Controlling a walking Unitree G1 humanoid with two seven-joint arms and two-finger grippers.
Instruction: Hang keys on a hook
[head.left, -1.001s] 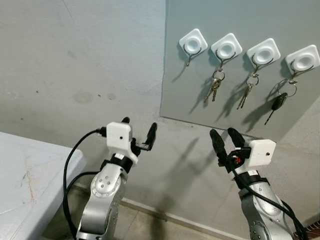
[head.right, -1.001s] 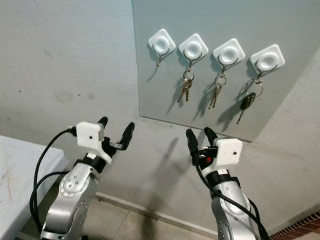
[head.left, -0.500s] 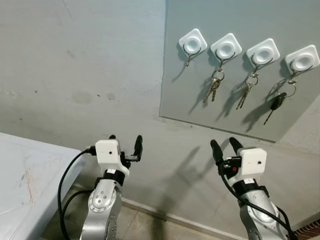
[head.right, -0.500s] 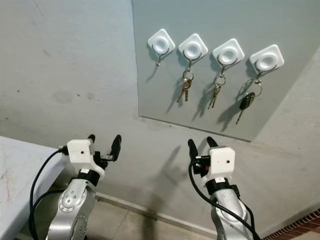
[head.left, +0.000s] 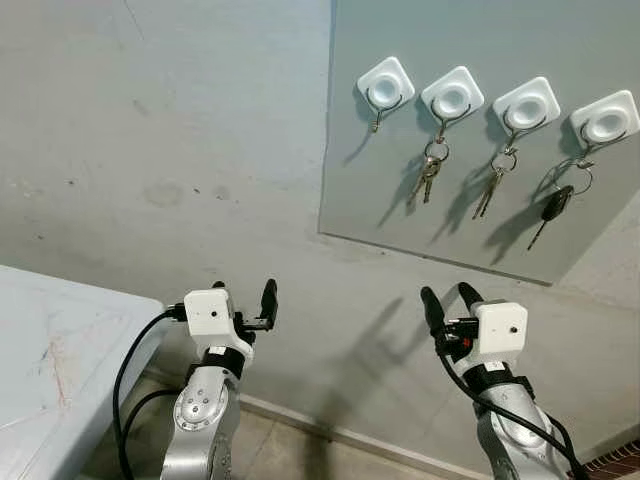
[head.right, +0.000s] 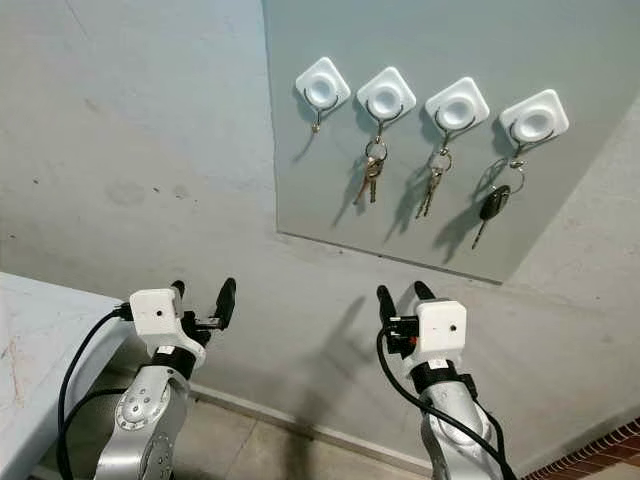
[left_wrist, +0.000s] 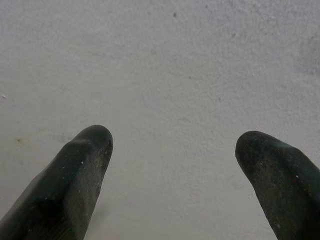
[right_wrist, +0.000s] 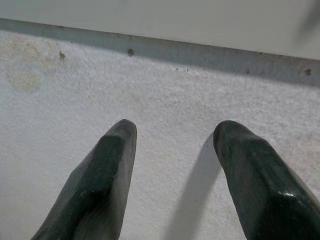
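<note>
1. Grey rough plaster wall (head.left: 150, 130) filled the scene at 9 o'clock, with the corner of a pale white table (head.left: 60, 360) low at 8 o'clock.
2. At 7 o'clock the left gripper (head.left: 243, 296) stood raised on its silver arm, black fingers spread apart and holding nothing, facing bare wall.
3. Mounted on the wall from 12 to 2 o'clock was a smooth grey rectangular panel (head.left: 400, 120) carrying four white square hooks. The leftmost white hook (head.left: 385, 85) was bare.
4. Next along hung a small silver key bunch (head.left: 428, 172), then a second silver key bunch (head.left: 492, 185), then a black-headed car key (head.left: 556, 203), each on its own hook.
5. At 5 o'clock the right gripper (head.left: 449, 295) also pointed up, fingers parted and empty, just below the panel's lower edge.
6. Judgement: all keys in view were already hanging, so the sound move seemed to be lowering both arms straight back from the wall, well apart from the dangling keys, to avoid knocking a ring off its hook.
</note>
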